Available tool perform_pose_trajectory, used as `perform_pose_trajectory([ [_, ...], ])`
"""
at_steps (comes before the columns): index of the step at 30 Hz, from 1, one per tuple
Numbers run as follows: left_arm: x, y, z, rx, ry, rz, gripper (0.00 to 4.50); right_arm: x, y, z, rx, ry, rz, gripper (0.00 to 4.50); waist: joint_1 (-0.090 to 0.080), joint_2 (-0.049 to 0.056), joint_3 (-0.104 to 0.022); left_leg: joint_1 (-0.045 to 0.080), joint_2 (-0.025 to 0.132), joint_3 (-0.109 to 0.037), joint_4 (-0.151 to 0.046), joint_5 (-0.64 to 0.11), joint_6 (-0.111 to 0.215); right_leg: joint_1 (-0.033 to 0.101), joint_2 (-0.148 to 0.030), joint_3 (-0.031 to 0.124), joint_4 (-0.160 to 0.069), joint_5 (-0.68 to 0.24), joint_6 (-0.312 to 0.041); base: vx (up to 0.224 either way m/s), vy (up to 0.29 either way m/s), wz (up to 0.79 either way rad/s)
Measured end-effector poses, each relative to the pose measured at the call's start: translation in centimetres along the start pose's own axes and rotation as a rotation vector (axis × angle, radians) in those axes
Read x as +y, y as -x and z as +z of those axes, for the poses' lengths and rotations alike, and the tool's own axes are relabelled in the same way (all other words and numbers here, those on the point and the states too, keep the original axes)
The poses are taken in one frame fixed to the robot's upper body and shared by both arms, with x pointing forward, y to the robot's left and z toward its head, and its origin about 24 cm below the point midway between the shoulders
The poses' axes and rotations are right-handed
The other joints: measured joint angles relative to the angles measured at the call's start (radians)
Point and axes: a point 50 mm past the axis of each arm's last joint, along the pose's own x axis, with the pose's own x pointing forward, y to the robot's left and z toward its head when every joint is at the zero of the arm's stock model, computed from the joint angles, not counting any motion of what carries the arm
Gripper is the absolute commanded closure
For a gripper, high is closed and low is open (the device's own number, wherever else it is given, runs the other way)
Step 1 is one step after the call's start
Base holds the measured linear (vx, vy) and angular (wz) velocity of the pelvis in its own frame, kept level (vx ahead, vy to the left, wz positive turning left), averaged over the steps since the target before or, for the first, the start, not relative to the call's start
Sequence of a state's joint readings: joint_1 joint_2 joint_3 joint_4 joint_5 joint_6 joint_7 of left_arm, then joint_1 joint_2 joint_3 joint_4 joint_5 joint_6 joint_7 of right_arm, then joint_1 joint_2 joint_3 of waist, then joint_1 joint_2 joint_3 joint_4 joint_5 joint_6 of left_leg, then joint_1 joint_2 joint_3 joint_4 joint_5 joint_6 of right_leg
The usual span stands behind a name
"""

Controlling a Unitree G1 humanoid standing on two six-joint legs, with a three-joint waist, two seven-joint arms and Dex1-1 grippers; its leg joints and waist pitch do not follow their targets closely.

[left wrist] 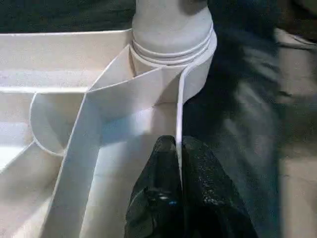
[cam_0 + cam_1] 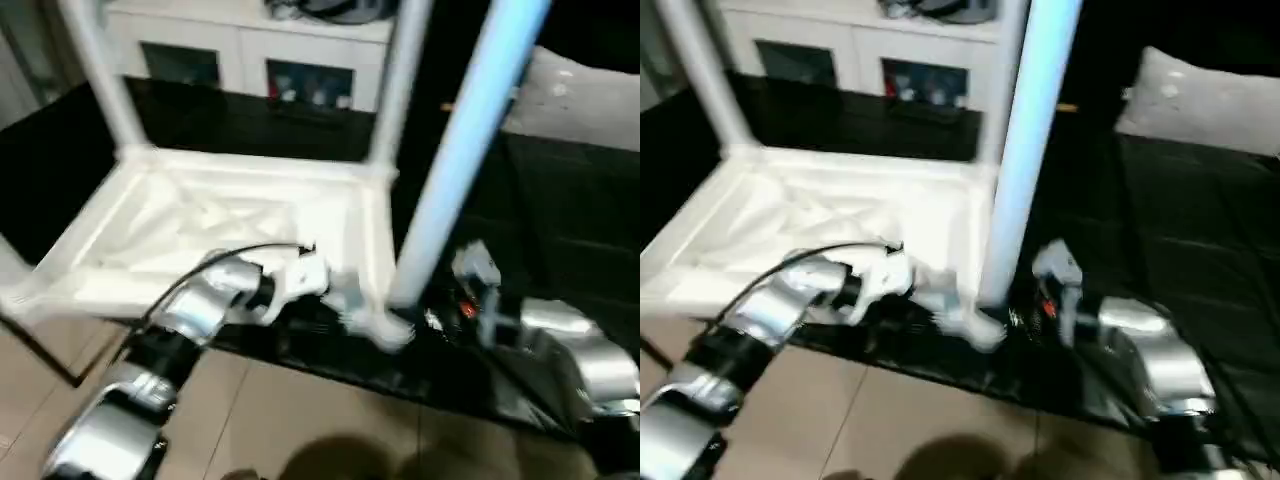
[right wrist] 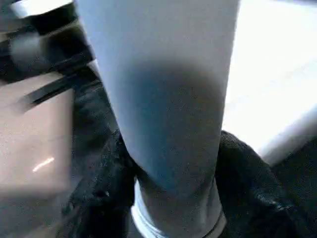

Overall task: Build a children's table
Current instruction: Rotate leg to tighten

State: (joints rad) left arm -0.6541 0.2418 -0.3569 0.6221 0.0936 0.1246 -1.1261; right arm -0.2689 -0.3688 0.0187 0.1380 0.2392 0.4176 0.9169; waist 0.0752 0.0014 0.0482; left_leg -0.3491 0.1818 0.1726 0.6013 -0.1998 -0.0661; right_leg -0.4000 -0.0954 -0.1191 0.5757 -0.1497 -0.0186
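Table top [image 2: 200, 235] underside up, near leg [image 2: 465, 150] upright, slightly tilted

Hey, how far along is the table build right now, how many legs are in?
Two far legs already stand in the upturned top's corner sockets. In hand: the third leg stands in the near corner socket, with the right gripper closed around it near its base, while the left gripper pinches the top's rim beside it. Left: I can't see a fourth leg fitted at the near-left corner.
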Motion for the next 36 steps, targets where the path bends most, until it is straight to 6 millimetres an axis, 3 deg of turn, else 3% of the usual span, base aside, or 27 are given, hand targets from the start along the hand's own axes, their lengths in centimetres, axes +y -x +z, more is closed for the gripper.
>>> perform_pose_trajectory([
  [5,0.7,-2.0,1.0,-0.03,0.117,0.179,4.5,-0.8,-2.5,1.0,-0.039,-0.088,-0.337,2.54,-0.039,0.0,0.0,-0.002,0.0,-0.001,0.0,0.0,0.0,-0.002,0.0,-0.002,-0.005,0.0,0.0,0.0,0.0,0.0],
  [7,0.8,-2.5,1.2,-0.04,0.14,0.212,4.5,-0.8,-2.9,1.2,-0.05,-0.109,-0.399,2.54,-0.041,0.0,0.0,-0.003,0.0,-0.001,0.0,0.0,0.0,-0.002,0.0,-0.002,-0.005,0.0,0.0,0.0,0.0,0.0],
  [8,0.8,-2.7,1.4,-0.049,0.154,0.234,4.5,-0.7,-3.3,1.2,-0.066,-0.125,-0.446,1.99,-0.041,0.0,0.0,-0.003,0.0,-0.001,-0.001,0.0,0.0,-0.002,0.0,-0.002,-0.005,0.0,0.0,0.0,0.0,0.0],
  [11,0.9,-2.9,1.7,-0.046,0.143,0.248,4.5,-0.6,-3.7,1.3,-0.094,-0.117,-0.48,1.86,-0.04,0.0,0.0,-0.003,0.0,-0.001,-0.003,-0.001,0.002,-0.002,0.0,-0.001,-0.005,0.0,0.0,0.0,0.0,0.0],
  [14,0.9,-2.9,1.8,-0.047,0.134,0.248,4.5,-0.6,-3.7,1.4,-0.1,-0.112,-0.476,1.39,-0.037,0.001,0.0,-0.003,0.0,-0.001,-0.006,-0.002,0.003,-0.002,0.001,0.0,-0.002,0.0,-0.001,0.0,0.0,0.0],
  [22,0.8,-2.0,1.2,-0.044,0.053,0.181,4.5,-0.1,-2.4,0.8,-0.094,-0.04,-0.335,0.69,-0.032,0.004,0.0,-0.004,0.001,-0.001,-0.01,-0.002,0.002,-0.003,0.002,0.0,0.0,-0.003,-0.001,0.0,0.0,0.0],
  [28,0.5,0.1,-0.2,-0.031,-0.035,0.059,4.5,-0.4,1.1,0.0,-0.029,0.098,-0.098,0.13,-0.026,0.006,0.001,-0.003,0.001,-0.001,-0.01,-0.002,0.002,-0.002,0.002,0.0,0.0,-0.003,-0.001,0.0,0.0,0.0],
  [35,-0.1,2.2,-1.0,0.003,-0.141,-0.133,4.5,-0.2,3.8,0.1,0.067,0.191,0.127,0.13,-0.008,0.008,0.001,-0.002,0.002,-0.001,-0.008,-0.002,0.002,-0.002,0.002,0.0,0.0,-0.002,-0.002,0.0,0.0,0.0],
  [36,-0.2,2.3,-1.1,0.007,-0.153,-0.165,4.5,0.0,4.0,0.0,0.078,0.194,0.177,0.3,-0.004,0.008,0.001,-0.002,0.002,-0.001,-0.008,-0.002,0.002,-0.002,0.002,0.0,0.0,-0.001,-0.003,0.0,0.0,0.0],
])
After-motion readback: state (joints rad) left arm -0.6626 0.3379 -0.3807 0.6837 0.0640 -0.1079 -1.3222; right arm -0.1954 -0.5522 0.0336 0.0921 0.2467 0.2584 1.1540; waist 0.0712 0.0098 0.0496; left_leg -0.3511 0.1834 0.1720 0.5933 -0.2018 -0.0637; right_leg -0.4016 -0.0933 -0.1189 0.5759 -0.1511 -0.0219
